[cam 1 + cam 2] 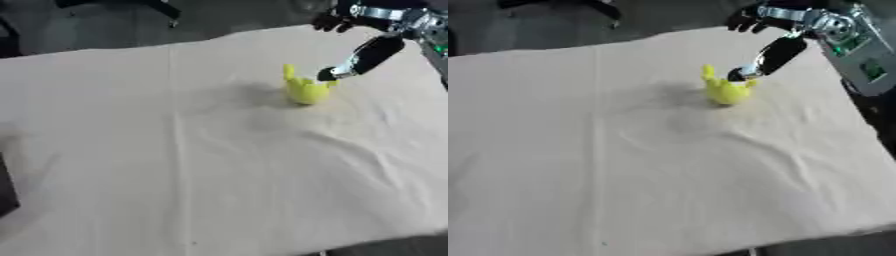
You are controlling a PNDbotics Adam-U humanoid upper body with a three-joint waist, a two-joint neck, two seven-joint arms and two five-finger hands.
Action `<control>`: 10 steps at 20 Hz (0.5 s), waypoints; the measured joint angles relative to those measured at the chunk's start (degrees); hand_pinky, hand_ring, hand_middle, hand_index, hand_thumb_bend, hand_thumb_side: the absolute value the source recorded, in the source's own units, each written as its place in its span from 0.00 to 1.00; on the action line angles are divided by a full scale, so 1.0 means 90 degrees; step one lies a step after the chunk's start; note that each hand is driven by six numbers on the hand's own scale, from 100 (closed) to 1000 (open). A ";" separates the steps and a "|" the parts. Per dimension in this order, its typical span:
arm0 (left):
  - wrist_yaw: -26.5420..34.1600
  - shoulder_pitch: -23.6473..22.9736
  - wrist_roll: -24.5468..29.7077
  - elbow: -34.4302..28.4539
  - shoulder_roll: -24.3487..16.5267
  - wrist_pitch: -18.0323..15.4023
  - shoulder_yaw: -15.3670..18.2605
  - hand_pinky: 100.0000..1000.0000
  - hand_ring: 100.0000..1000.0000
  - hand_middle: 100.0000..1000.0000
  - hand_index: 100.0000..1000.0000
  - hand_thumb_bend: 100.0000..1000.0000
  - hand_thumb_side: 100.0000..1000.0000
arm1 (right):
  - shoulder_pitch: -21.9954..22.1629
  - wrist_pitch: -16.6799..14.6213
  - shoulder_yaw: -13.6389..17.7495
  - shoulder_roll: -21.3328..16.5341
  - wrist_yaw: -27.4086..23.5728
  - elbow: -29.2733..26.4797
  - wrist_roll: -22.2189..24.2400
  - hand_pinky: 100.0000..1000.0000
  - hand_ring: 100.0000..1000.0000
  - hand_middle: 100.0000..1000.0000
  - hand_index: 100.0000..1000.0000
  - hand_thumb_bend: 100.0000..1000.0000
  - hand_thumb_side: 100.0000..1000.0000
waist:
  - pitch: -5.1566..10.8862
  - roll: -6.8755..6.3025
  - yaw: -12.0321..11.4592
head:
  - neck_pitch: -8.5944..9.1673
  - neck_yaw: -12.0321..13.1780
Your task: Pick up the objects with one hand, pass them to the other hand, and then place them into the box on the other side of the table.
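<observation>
- Task status: early stage, approx. step 1 of 3 (pick, pass, place). Judged from layout only.
- Yellow object (305, 89): small, rounded body w/ a thin part pointing up at its left side; looks like a toy, exact type not clear. It sits on the counter (219, 165), in the far-right area, apparently not lifted.
- Counter: covered w/ a beige cloth, creased near the object and toward the near right corner.
- Right hand (767, 56): enters from upper right corner. One dark finger w/ a pale middle part and a black tip reaches down to the upper right side of the yellow object, touching or just beside it; contact can't be confirmed.
- Fingers, right hand: only that one extended finger shows clearly; other fingers (747, 21) appear as dark shapes farther back, near the wrist. Nothing seen curled round the object, so no grasp evident. How far the hand is open: nearly fully.
- Left hand: not in either view.
- Box: not identifiable. A dark edge (7, 190) shows at the left border in the left eye view; what it is can't be determined.
- Done so far: nothing visibly complete; no object seen in any box.
- Remaining: close fingers on the yellow object, lift, hand over to left hand, place in box on the opposite side.
- Risk note: object is light-looking & rounded; a one-finger push may tip or roll it on the loose cloth.
</observation>
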State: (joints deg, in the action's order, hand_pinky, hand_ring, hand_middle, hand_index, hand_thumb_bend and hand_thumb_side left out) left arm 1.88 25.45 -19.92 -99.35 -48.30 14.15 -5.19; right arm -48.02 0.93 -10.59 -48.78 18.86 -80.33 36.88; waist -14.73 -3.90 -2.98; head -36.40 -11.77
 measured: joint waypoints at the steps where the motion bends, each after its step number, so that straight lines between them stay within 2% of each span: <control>1: 0.0002 0.0008 -0.0003 0.0000 0.0000 0.0009 0.0000 0.80 0.63 0.64 0.75 0.61 0.42 | -0.0038 -0.0041 -0.0017 0.0020 0.0077 0.0108 0.0042 0.89 0.90 0.84 0.88 0.54 0.18 | 0.0000 0.0000 -0.0010 | 0.0000 -0.0002; 10: 0.0014 0.0066 -0.0038 0.0000 0.0031 0.0046 0.0000 0.80 0.63 0.64 0.75 0.62 0.42 | -0.0160 -0.0306 -0.0048 0.0252 0.0701 0.0919 0.0130 0.89 0.90 0.84 0.87 0.54 0.18 | -0.0029 0.0000 -0.0036 | 0.0000 -0.0019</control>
State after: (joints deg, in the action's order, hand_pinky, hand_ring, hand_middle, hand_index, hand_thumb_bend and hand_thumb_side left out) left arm 2.00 26.05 -20.27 -99.35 -48.02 14.57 -5.19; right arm -49.46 -1.82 -11.02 -46.51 25.17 -72.06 38.05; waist -14.99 -3.90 -3.30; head -36.39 -11.94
